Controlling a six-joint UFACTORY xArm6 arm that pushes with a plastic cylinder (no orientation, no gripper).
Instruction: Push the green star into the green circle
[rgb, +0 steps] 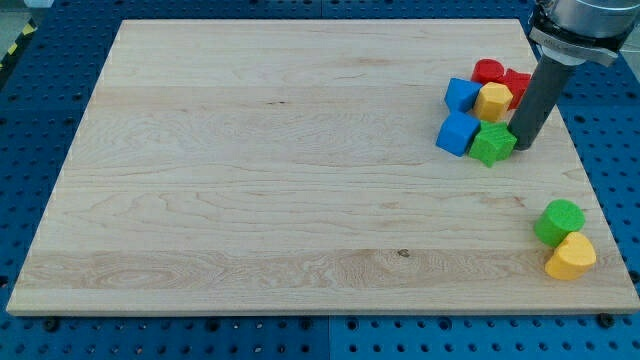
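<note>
The green star (492, 144) lies at the view's right, at the lower edge of a tight cluster of blocks. The green circle (558, 221) sits near the view's bottom right, well below the star and a little to its right. My tip (522, 147) rests on the board just to the right of the green star, touching or nearly touching it. The dark rod rises from there toward the view's top right.
The cluster holds a blue block (458, 133) left of the star, another blue block (462, 95), a yellow block (493, 102), a red circle (489, 71) and a red block (517, 86). A yellow heart (571, 257) touches the green circle's lower side, near the board's edge (600, 240).
</note>
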